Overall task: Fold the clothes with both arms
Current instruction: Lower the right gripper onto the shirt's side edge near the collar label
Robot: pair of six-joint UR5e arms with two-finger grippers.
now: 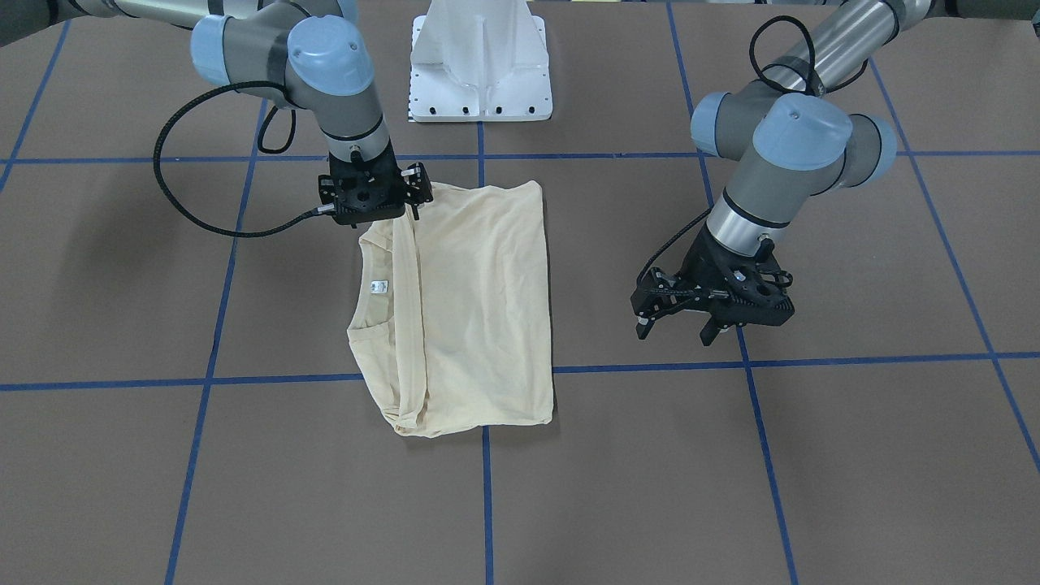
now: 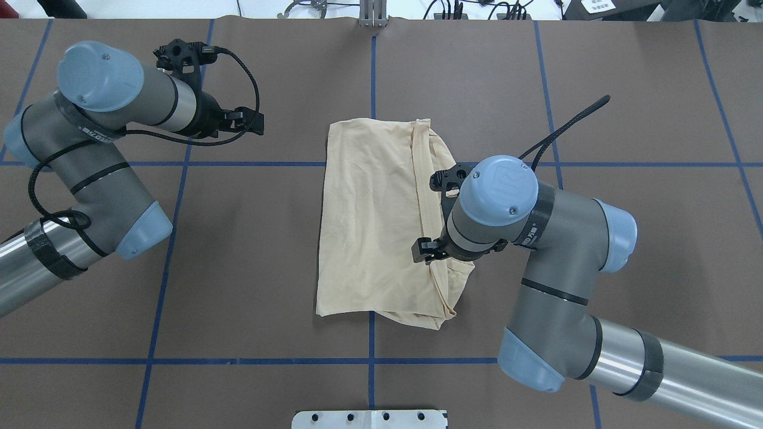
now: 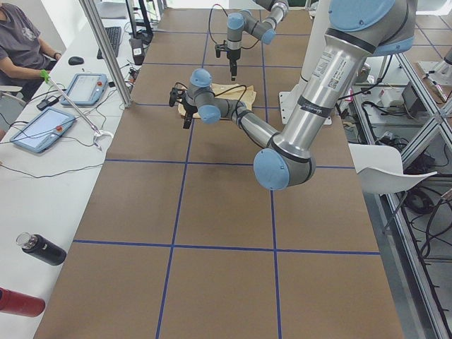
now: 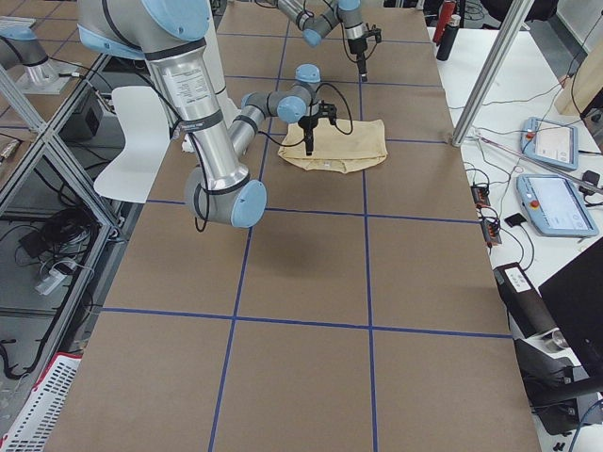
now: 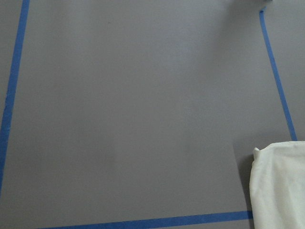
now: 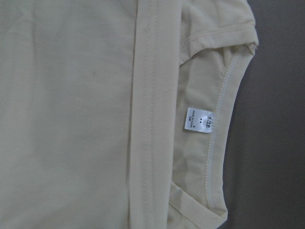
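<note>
The clothes are one pale cream shirt (image 1: 479, 309) folded into a rough rectangle, lying flat mid-table (image 2: 369, 220). Its neckline and small white label (image 1: 378, 286) sit along one long edge, and the right wrist view shows that label (image 6: 198, 119) from straight above. My right gripper (image 1: 370, 213) hovers open over the shirt's corner by the collar, holding nothing; its wrist hides it in the overhead view. My left gripper (image 1: 676, 331) hangs open and empty above bare table, well to the shirt's side. A corner of the shirt (image 5: 281, 186) shows in the left wrist view.
The white pedestal base (image 1: 481, 65) stands at the robot's edge behind the shirt. Blue tape lines (image 1: 487, 504) grid the brown tabletop. A side bench with tablets (image 3: 42, 127), bottles and a seated person runs along the far side.
</note>
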